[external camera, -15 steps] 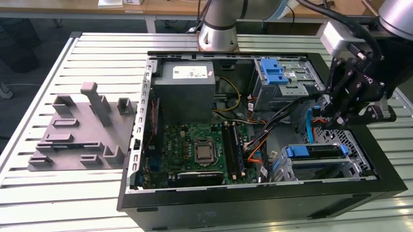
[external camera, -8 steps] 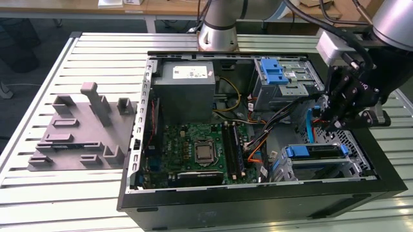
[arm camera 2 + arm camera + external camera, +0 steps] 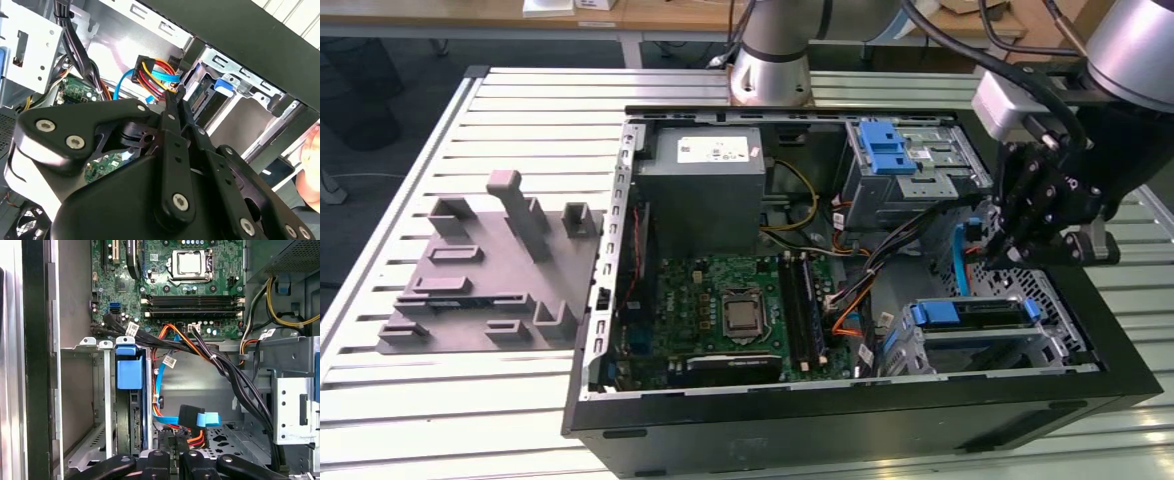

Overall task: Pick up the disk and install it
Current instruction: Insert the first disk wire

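The disk [image 3: 969, 312], silver with a blue carrier bracket, sits in the lower drive cage [image 3: 1047, 345] at the case's front corner on the exterior view's right. In the first wrist view it stands edge-on in its slot [image 3: 134, 415] under a blue latch tab [image 3: 129, 374]. My gripper [image 3: 1007, 252] hangs inside the case just beside that cage, apart from the disk. In both wrist views its fingers [image 3: 172, 456] are nearly closed, and the tips [image 3: 172, 97] reach a black cable plug [image 3: 189, 416] with blue, red and yellow wires [image 3: 159, 75]. The plug is most likely between the fingers.
The open case [image 3: 854, 400] lies on a slatted table. It holds a grey power supply [image 3: 707, 170], a green motherboard [image 3: 734, 310], an upper drive cage with a blue latch [image 3: 907, 160] and loose cable bundles [image 3: 225, 370]. A grey fixture [image 3: 494, 270] stands at the exterior view's left.
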Motion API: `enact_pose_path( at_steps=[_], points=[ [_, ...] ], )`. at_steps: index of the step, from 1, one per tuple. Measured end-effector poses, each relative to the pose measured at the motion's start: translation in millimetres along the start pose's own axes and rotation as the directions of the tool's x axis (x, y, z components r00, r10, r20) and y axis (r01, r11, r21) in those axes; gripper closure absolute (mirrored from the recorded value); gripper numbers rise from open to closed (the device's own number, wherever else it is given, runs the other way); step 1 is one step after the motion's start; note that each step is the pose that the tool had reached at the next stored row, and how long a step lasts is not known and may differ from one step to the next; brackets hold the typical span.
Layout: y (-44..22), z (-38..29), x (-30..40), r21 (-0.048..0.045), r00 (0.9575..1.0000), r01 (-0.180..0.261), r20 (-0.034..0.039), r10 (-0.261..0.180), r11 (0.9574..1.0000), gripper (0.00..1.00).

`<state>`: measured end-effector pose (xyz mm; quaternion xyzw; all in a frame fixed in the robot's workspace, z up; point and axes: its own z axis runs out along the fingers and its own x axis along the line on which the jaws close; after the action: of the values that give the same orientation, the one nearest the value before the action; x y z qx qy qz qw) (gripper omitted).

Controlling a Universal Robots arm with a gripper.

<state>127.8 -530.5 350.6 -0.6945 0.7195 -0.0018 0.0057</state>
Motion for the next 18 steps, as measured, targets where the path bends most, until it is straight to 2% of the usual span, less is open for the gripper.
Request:
enact_pose_path(
  at_steps=[4,11,15,18],
  points=[
    [-0.3,0.0,3.2,0.0,1.0,0.0,0.0,0.0,1.0,0.83],
    [-0.8,0.2,18.1,0.0,1.0,0.0,-0.0001,0.0,1.0,0.83],
    [-0.9,1.0,20.4,0.0,1.0,0.0,-0.0005,0.0,1.0,0.83],
    [-0.9,2.1,20.5,0.0005,0.9999,0.0,-0.0131,0.0,1.0,0.83]
  ],
)
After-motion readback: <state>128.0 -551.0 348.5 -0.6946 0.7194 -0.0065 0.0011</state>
